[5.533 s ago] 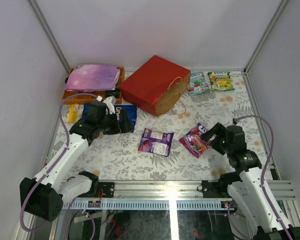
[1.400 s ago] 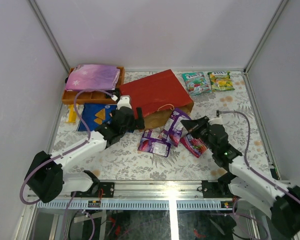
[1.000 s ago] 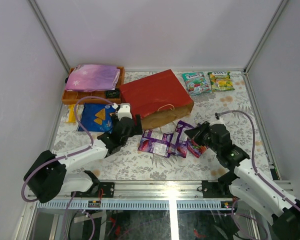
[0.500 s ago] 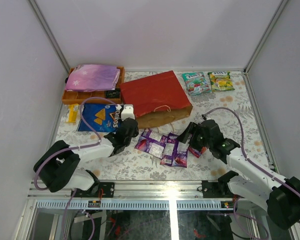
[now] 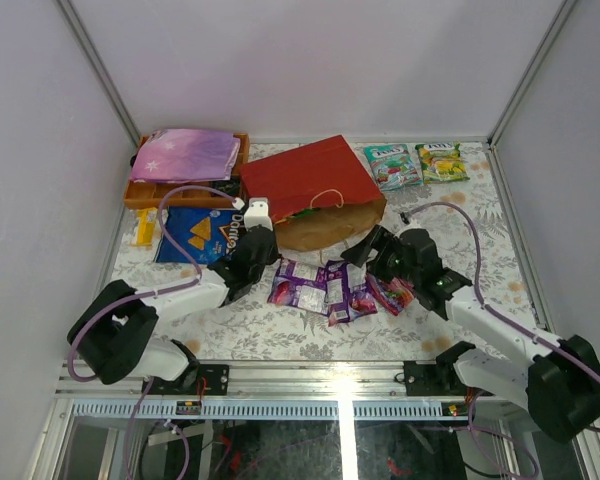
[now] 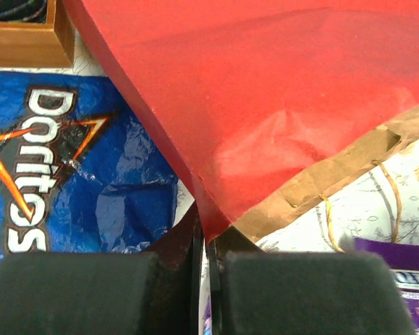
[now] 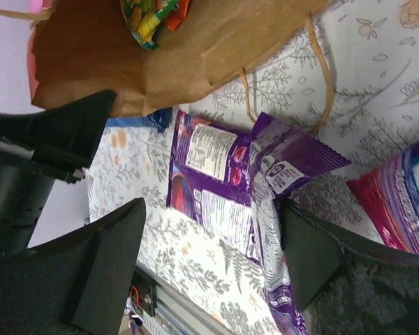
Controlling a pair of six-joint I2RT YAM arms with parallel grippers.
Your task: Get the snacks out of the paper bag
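Note:
The red paper bag lies on its side, its brown mouth facing the arms. My left gripper is shut on the bag's near corner. A bright green-orange snack shows inside the bag. My right gripper stands open over two purple packets on the table, one of them leaning on its right finger. A pink-red packet lies beside them. The blue Doritos bag is left of the paper bag. Two green packets rest at the back right.
An orange compartment tray with a pink-purple starry pouch on it stands at the back left. A small yellow item lies by the left wall. White walls close in the floral table.
My left gripper closed on the paper bag's corner and the bag's mouth lifted open. My right gripper opened, let go of the purple packet and moved toward the bag's mouth.

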